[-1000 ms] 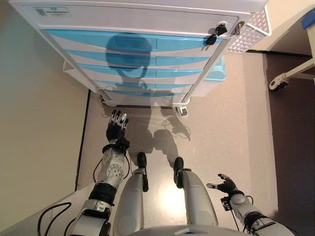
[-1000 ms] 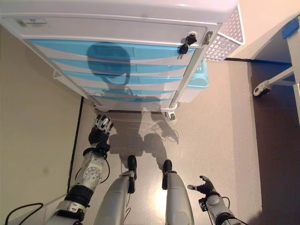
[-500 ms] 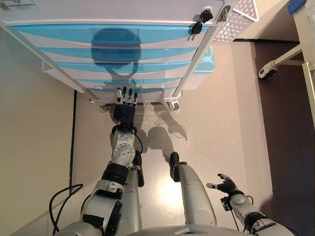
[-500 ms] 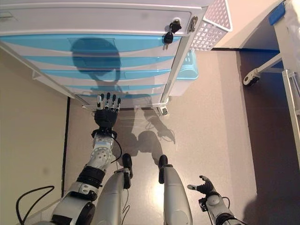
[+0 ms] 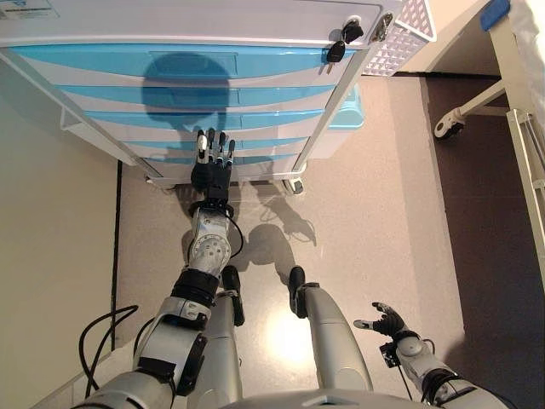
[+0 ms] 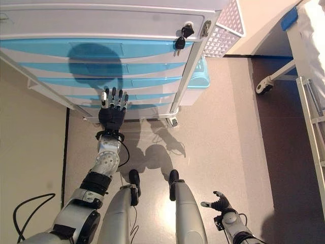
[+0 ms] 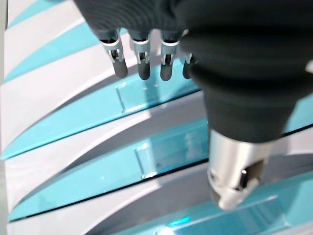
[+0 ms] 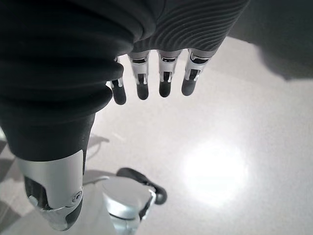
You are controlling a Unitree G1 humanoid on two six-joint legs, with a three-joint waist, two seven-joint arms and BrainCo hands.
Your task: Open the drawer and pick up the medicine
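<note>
A white cabinet (image 5: 196, 25) with several blue-fronted drawers (image 5: 187, 61) stands ahead; all its drawers are closed. Keys hang in a lock (image 5: 347, 32) at its upper right. My left hand (image 5: 211, 169) is raised in front of the lower drawers (image 5: 264, 143), fingers straight and open, close to the fronts but apart from them. In the left wrist view its fingers (image 7: 142, 56) point at a blue drawer front with a clear label window (image 7: 142, 90). My right hand (image 5: 385, 322) hangs low at the lower right, open and empty. No medicine shows in any view.
A white perforated basket (image 5: 398, 38) hangs on the cabinet's right side, with a light blue bin (image 5: 347, 109) below it. A wheeled bed frame (image 5: 511, 102) stands at the right. A beige wall (image 5: 51, 239) runs along the left.
My left hand has moved forward and slightly up to the lower drawer fronts. The camera has shifted, so the cabinet sits further left. The right hand has stayed in place.
</note>
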